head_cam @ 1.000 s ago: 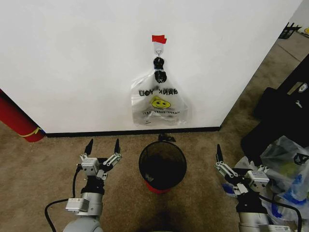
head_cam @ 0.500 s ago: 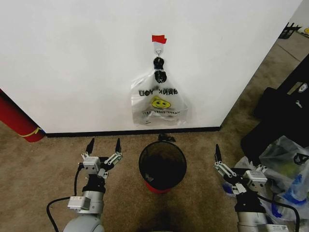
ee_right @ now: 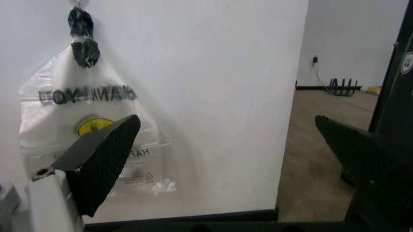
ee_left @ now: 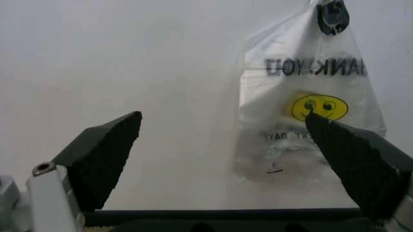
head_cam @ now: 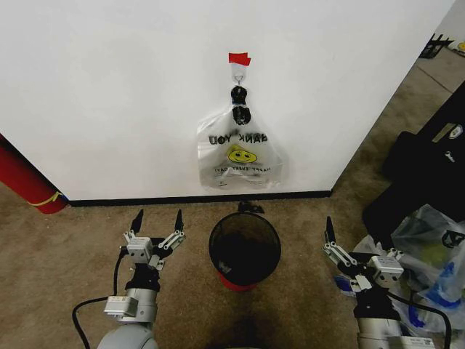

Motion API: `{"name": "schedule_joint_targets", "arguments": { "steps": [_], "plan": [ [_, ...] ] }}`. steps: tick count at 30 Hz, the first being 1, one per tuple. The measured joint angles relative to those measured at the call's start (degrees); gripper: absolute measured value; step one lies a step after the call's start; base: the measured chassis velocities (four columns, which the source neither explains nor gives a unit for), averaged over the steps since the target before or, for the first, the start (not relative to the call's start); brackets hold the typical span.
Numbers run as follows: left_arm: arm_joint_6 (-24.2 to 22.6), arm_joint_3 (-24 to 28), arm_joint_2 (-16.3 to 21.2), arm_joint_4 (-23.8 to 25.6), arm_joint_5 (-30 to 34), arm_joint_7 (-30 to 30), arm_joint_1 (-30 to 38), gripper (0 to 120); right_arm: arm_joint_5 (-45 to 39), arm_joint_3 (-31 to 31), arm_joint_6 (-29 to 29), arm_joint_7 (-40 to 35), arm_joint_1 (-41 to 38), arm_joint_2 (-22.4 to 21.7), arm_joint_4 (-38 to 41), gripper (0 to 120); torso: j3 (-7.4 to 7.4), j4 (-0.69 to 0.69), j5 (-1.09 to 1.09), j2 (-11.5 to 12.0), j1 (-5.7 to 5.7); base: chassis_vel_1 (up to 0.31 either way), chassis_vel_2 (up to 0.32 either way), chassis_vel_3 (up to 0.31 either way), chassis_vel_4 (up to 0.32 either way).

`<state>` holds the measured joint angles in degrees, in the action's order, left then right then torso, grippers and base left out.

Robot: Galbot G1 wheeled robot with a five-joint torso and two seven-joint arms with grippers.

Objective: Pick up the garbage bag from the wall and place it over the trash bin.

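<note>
Brown carpet (head_cam: 65,247) is carrying it all: the bin (head_cam: 245,249) is sitting dead centre, a red cylinder (head_cam: 25,182) is resting at nine o'clock, and bulging bags (head_cam: 429,254) are lying at four o'clock.

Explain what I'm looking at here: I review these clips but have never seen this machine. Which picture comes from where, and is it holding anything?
It is a two-armed wheeled robot. The wide picture comes from its head camera, looking down at the carpet and a white wall. The left gripper and right gripper are its claw hands, held well above the floor, both open and empty. Between them stands the trash bin, a black mesh basket. The garbage bag, clear plastic with a yellow smiley, hangs from a hook under red tape. The other two pictures come from cameras on each wrist; the dark wedges there are the fingers framing the bag.
</note>
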<state>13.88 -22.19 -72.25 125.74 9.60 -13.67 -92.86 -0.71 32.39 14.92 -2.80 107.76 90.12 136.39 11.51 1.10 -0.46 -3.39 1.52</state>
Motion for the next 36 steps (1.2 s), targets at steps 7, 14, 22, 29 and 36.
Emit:
{"name": "schedule_joint_targets", "arguments": {
  "steps": [7,14,22,29,36],
  "plan": [
    [0.0,0.0,-0.1,0.0,0.0,-0.1,-0.2,100,0.1,0.0,0.1,0.0,0.1,0.0,0.0,100,0.0,0.0,0.0,0.0,0.0,0.0,0.0,0.0,0.0],
    [0.0,-0.1,0.0,0.0,0.1,-0.2,-0.1,100,-0.4,0.1,0.0,0.1,-0.3,-0.6,0.0,100,0.0,0.0,0.0,0.0,0.0,0.0,0.0,0.0,0.0],
    [0.1,0.1,0.5,0.8,-0.4,-0.2,-1.2,100,-14.2,0.3,-0.9,2.5,-4.1,-5.2,-1.4,100,0.0,-0.01,0.0,0.0,0.0,0.0,0.0,0.0,0.0],
    [0.1,-0.1,1.3,1.8,-0.5,-0.2,-2.4,100,-31.7,-0.2,-4.3,7.7,-14.1,-12.7,-6.9,100,0.0,0.0,0.0,0.0,0.0,0.0,0.0,0.0,0.0],
    [-1.1,-2.0,1.0,2.7,0.4,-0.4,-2.1,100,-37.0,-3.5,-6.8,9.0,-26.3,-18.6,-15.0,100,0.01,-0.02,0.01,0.0,0.0,0.0,0.0,0.0,0.0]
  ]
}}
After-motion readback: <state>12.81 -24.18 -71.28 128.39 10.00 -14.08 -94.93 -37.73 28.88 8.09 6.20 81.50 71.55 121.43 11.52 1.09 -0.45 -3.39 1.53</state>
